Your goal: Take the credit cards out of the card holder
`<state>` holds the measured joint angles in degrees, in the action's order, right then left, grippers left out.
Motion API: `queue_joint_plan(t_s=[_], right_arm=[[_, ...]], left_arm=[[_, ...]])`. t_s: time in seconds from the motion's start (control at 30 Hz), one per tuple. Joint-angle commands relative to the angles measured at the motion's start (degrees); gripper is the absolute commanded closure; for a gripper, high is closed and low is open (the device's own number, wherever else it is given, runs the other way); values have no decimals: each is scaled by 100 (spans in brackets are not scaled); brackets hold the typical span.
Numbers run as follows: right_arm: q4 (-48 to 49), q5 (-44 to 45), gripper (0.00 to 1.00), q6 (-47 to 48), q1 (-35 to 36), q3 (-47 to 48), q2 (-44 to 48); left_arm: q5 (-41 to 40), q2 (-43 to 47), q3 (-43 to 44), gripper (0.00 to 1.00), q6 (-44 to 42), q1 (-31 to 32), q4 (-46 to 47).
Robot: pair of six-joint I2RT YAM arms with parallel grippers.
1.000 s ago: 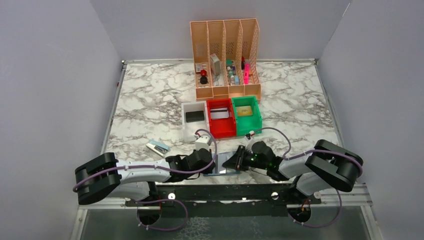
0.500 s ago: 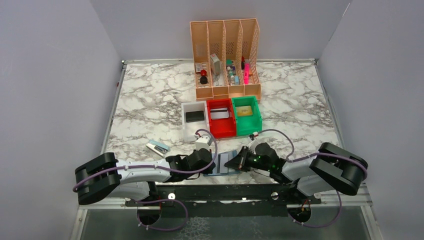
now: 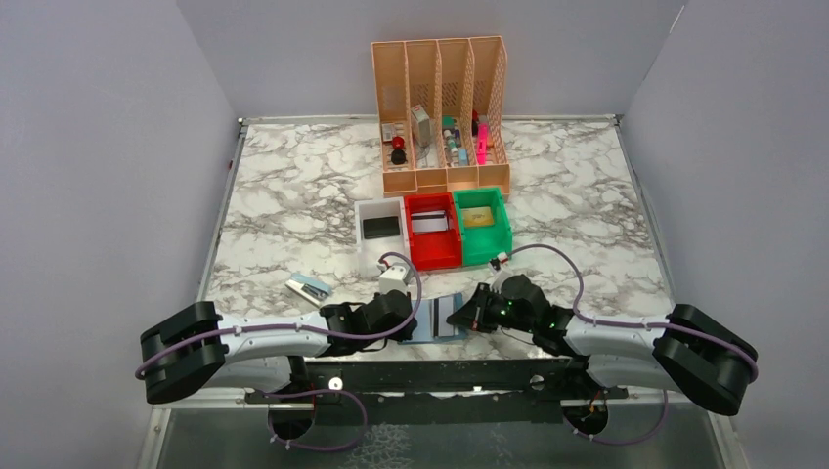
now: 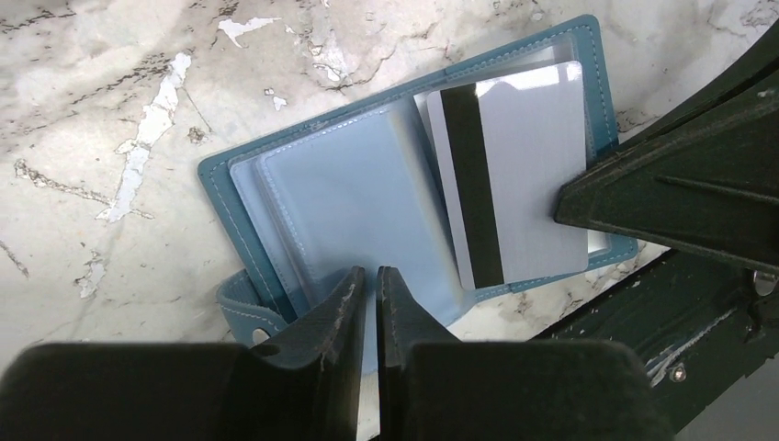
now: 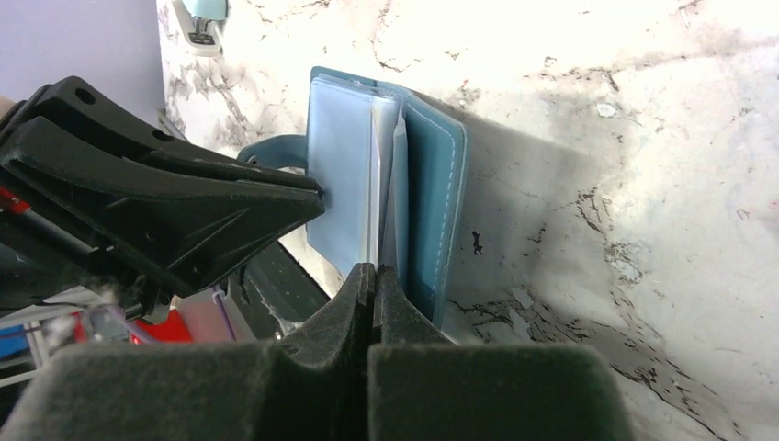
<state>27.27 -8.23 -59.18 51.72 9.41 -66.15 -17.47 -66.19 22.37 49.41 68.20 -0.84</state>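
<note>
Both arms stretch low and nearly flat over the near edge of the table [image 3: 293,195], their wrists turned toward each other. The left gripper [image 4: 369,276] is pinched on the near edge of the open wallet [image 4: 321,211], at its left half. The right gripper [image 5: 374,273], facing it from the other side, is clamped on the grey card [image 4: 524,184], which lies tilted over the wallet's right half, black stripe up.

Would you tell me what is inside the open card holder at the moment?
In the card holder, a silvery-grey card with a black stripe lies over one half, pinched by the right gripper. The other half's clear pockets look empty. Anything beneath the card is hidden.
</note>
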Motion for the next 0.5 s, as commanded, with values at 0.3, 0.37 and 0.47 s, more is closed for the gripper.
queue_joint_plan(t_s=[0.3, 0.37, 0.47], right_arm=[[-1104, 352, 99, 1338, -22, 428, 1093], [-1301, 413, 99, 1491, -20, 532, 1231], [-1441, 471, 99, 1590, -22, 659, 1383]], left_arm=[[-88, 453, 845, 66, -950, -141, -1014], [-18, 493, 879, 64, -1036, -226, -1000], [113, 472, 919, 63, -1128, -359, -988]])
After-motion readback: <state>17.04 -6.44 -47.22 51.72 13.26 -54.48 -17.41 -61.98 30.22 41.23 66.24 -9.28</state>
